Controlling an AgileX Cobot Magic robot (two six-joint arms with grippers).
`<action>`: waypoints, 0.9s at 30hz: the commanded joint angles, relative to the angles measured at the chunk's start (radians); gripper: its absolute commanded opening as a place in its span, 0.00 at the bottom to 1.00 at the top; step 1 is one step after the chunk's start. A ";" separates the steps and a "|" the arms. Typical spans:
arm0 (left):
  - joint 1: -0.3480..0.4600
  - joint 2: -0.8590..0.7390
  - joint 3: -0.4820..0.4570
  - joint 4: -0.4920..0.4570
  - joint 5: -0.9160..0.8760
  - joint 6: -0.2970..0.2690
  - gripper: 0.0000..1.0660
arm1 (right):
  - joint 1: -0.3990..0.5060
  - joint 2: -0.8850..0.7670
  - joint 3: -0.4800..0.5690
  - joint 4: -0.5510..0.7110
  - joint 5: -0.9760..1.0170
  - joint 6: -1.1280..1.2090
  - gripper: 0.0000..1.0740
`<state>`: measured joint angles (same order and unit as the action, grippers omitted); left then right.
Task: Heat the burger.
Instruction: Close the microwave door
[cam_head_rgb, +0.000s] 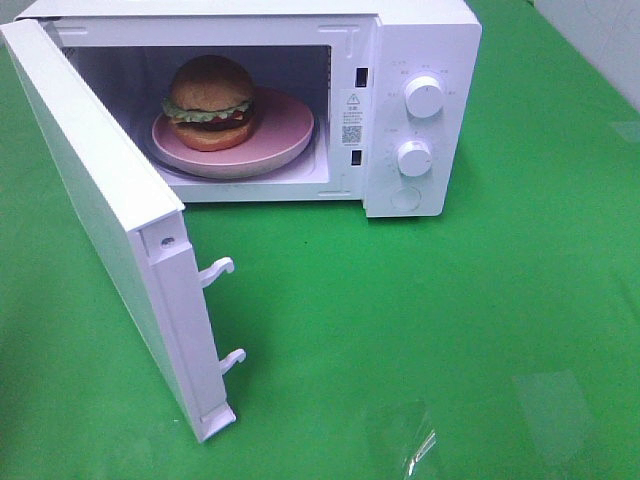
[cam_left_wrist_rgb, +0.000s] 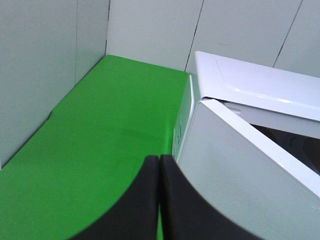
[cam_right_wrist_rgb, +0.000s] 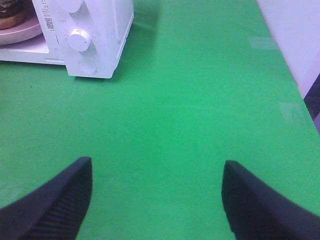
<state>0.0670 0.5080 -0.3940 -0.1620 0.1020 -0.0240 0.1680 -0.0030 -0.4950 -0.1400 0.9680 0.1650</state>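
The burger (cam_head_rgb: 210, 100), with a tan-brown bun and green lettuce, sits on a round pink plate (cam_head_rgb: 285, 135) inside the white microwave (cam_head_rgb: 420, 40). The microwave door (cam_head_rgb: 110, 210) stands wide open toward the front left. Neither gripper shows in the exterior high view. In the left wrist view my left gripper (cam_left_wrist_rgb: 159, 165) is shut and empty, right beside the outer face of the open door (cam_left_wrist_rgb: 240, 180). In the right wrist view my right gripper (cam_right_wrist_rgb: 157, 180) is open and empty above the green table, with the microwave (cam_right_wrist_rgb: 95, 30) and a bit of the burger (cam_right_wrist_rgb: 10, 12) far ahead.
The microwave has two white knobs (cam_head_rgb: 423, 97) (cam_head_rgb: 413, 157) and a round button (cam_head_rgb: 406, 198) on its right panel. Two latch hooks (cam_head_rgb: 218, 270) stick out of the door's edge. Green cloth (cam_head_rgb: 450, 330) covers the table. White walls (cam_left_wrist_rgb: 50, 60) stand behind and left.
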 joint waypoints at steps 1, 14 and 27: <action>0.003 0.057 0.029 -0.006 -0.128 0.002 0.00 | -0.005 -0.027 0.004 0.002 -0.009 -0.016 0.66; -0.005 0.375 0.161 0.107 -0.569 -0.046 0.00 | -0.005 -0.027 0.004 0.002 -0.009 -0.016 0.66; -0.005 0.663 0.161 0.611 -0.806 -0.318 0.00 | -0.005 -0.027 0.004 0.002 -0.009 -0.016 0.66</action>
<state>0.0660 1.1300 -0.2350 0.3580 -0.6230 -0.2830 0.1680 -0.0030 -0.4950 -0.1400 0.9680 0.1650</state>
